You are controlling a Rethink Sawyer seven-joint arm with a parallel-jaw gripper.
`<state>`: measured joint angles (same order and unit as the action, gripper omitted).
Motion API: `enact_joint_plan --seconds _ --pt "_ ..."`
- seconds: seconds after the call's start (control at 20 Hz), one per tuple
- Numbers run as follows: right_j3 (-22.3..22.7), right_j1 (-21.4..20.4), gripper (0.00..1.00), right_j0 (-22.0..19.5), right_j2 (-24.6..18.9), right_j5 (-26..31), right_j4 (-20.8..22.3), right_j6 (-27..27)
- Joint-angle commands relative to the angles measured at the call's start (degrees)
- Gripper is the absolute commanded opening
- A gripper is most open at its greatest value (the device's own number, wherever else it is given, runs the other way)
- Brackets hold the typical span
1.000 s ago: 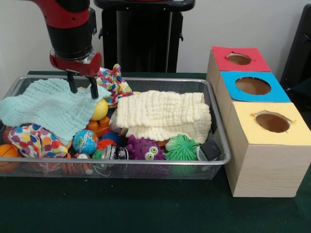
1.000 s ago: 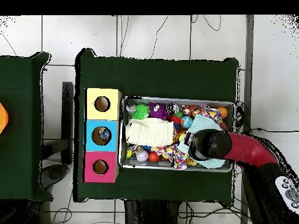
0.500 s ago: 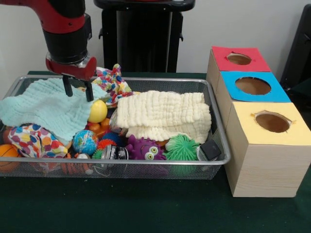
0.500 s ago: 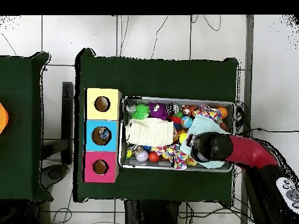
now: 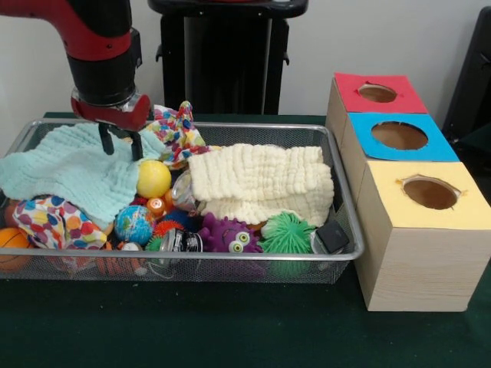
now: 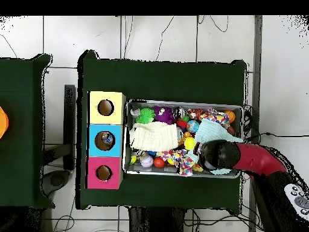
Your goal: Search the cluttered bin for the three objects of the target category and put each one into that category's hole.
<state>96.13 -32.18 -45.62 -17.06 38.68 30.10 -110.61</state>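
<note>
Green desk (image 5: pixel 230 330): wire bin (image 5: pixel 230 264) of toys, three holed boxes (image 5: pixel 399 138) beside. Tool (image 5: pixel 119 144) spread, empty, over mint cloth (image 5: pixel 69 165). Target category unknown. Risk: snagging cloth, dragging yellow ball (image 5: pixel 153 178).

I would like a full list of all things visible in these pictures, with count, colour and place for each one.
wire bin: one, silver mesh, on the green table
boxes with holes: three, red, blue and yellow tops, right of the bin
cream cloth: one, right part of the bin
mint cloth: one, left part of the bin
spotted cloths: two, multicoloured, back and front left
yellow ball: one, beside the mint cloth
globe ball: one, blue-green, front
purple monster: one, front
green spiky ball: one, front
arm: one, red and black, above the bin's left part
claw: one, open, dark, above the mint cloth
</note>
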Motion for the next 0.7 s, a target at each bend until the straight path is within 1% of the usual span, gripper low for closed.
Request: enact_joint_plan --seconds 0.05,0.4,0.7 --pt "-0.9 5.3 0.00 -0.5 -4.8 -5.1 4.5 8.7" --pt "-1.4 5.3 0.00 -0.5 -5.0 -4.7 5.3 8.9" --pt "-1.8 5.4 0.00 -0.9 -5.9 -5.4 4.8 8.8"
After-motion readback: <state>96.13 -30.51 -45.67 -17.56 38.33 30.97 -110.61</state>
